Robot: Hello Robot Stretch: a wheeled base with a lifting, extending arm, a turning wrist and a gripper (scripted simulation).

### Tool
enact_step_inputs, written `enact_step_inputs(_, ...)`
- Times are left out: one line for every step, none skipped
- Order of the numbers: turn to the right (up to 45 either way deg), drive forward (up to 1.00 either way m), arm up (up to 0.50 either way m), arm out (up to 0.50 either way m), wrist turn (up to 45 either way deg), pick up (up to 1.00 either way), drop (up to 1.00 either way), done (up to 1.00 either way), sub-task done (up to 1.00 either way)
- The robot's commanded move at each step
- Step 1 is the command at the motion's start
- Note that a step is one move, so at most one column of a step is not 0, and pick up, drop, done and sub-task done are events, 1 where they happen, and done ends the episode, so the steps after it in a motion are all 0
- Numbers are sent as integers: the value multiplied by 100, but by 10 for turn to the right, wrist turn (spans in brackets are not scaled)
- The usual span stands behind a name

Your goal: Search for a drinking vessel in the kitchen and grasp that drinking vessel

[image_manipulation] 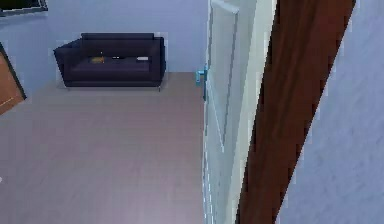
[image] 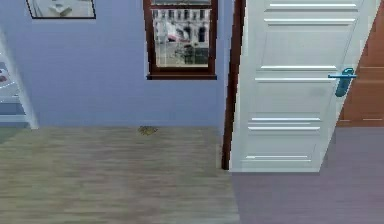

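A blue wall faces me in the forward view, with a dark-framed picture hanging on it. A small brownish blob lies on the wooden floor at the foot of that wall; its kind cannot be made out.
A white panelled door with a teal handle stands ajar at the forward view's right, beside a dark brown frame. In the arm side view the same door and brown frame stand close. A dark sofa sits against the far wall across open floor.
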Motion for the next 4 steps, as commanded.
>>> enact_step_inputs(450, 0, 0, 0, 0, 0, 0, 0, 0)
enact_step_inputs(240, 0, 0, 0, 0, 0, 0, 0, 0)
enact_step_inputs(0, 90, 0, 0, 0, 0, 0, 0, 0)
enact_step_inputs(90, 0, 0, 0, 0, 0, 0, 0, 0)
